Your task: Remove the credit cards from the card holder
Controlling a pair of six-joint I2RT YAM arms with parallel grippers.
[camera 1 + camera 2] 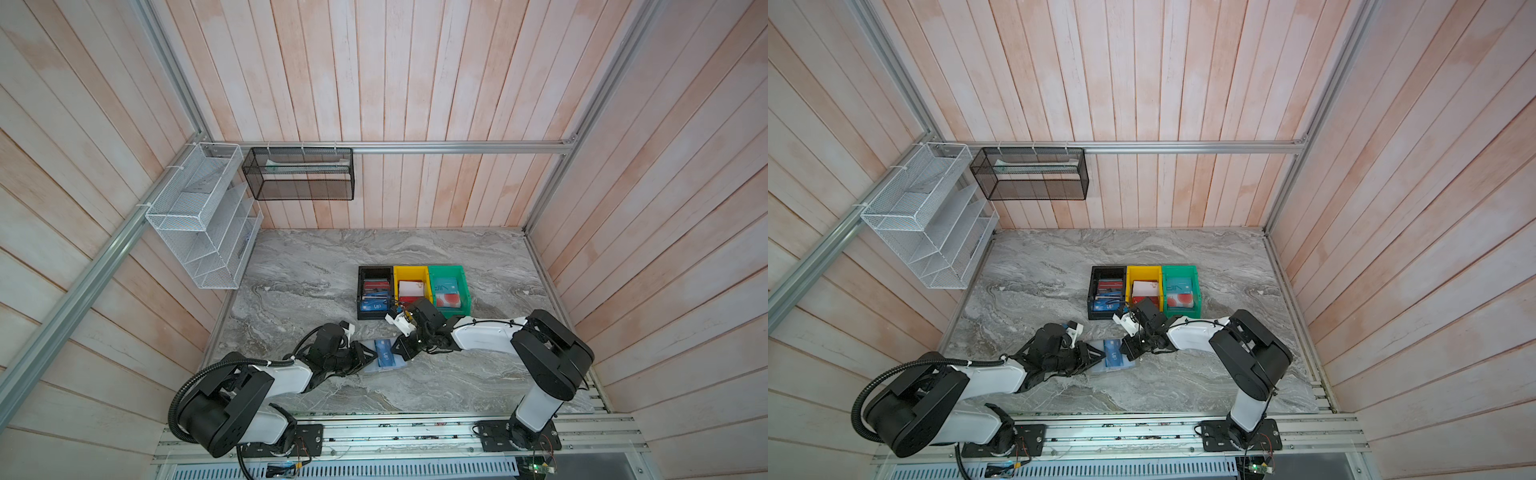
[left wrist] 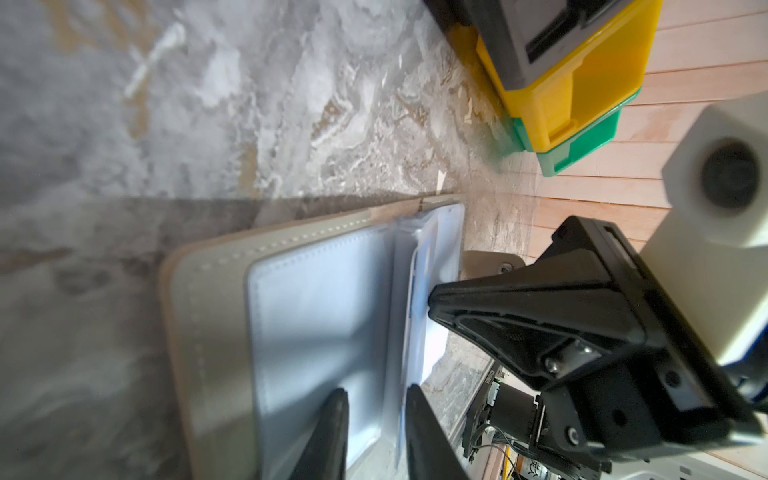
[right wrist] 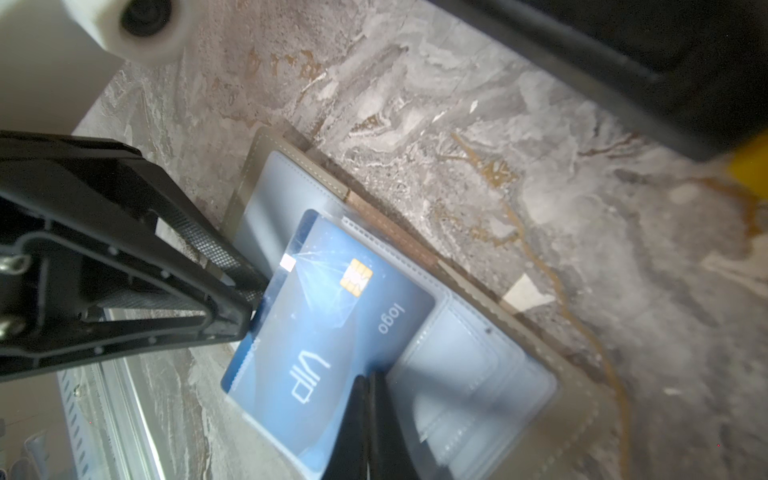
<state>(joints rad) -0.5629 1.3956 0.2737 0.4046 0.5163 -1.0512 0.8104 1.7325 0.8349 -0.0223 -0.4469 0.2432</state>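
Black fingers of my left claw [image 2: 376,392] fill the near edge of the left wrist view. They stand a little apart, with a narrow gap, and a pale pocket leaf of the card holder [image 2: 199,316] runs between them. Whether they press this leaf, I cannot tell. The holder lies open and flat: a grey cover with a stitched border, and translucent bluish-white pockets inside. From this side I see one pocket broad and the raised leaf almost edge-on, and no card face shows.

The right wrist view gives what is missing there: the blue card [image 3: 328,332] lies face up, with a gold chip, the word "logo" and pale "VIP" letters. Its far corner seems to sit under a clear pocket leaf, and the rest lies over the inner pockets. My right claw [image 3: 370,380] is fully closed, its tips down at the long edge of the card. Whether it nips the card or only presses on it, I cannot tell.

In both top views the holder [image 1: 372,369] [image 1: 1100,370] lies on the marble table [image 1: 307,270] between my two claws, in front of the black bin [image 1: 360,291] and apart from it.
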